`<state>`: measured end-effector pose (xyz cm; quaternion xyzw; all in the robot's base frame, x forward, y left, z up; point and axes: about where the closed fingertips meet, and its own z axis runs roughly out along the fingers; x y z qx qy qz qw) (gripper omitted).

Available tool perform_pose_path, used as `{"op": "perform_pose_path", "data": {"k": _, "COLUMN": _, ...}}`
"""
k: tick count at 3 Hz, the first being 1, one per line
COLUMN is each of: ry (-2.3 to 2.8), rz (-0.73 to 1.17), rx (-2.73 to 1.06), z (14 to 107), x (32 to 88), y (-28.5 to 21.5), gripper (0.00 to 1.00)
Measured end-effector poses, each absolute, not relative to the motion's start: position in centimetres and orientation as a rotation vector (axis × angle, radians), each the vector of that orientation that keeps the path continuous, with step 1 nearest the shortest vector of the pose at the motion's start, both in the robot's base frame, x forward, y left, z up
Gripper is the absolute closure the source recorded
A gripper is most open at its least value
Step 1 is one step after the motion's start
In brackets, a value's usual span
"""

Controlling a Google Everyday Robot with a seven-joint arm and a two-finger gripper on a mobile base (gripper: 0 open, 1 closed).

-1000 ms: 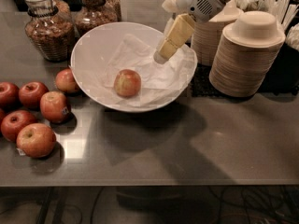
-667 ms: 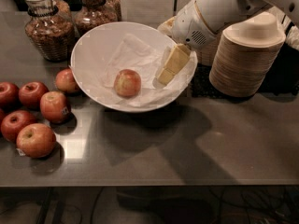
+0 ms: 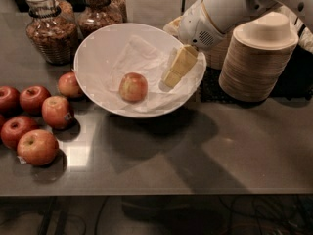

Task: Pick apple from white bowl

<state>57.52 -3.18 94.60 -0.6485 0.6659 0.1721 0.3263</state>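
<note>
1 apple (image 3: 133, 86), 1 pincer (image 3: 170, 78) inside 1 white bowl (image 3: 98, 53), apart.

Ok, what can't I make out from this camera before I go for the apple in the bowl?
Camera view only:
- Gripper, over the right side of the white bowl, beside the apple: its height above the paper cannot be judged.
- Bowl's far right rim: hidden by the arm.
- Leftmost red apple: cut off by the left edge.
- Glass jars: tops cut by the top edge.
</note>
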Motion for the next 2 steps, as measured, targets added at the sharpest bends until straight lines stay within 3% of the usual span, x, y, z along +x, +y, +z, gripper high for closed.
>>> {"op": "perform_pose_path", "data": {"k": 2, "ry": 1.706, "rz": 0.430, "rx": -1.773, "z": 92.8, "x": 59.8, "y": -1.4, "gripper": 0.00}}
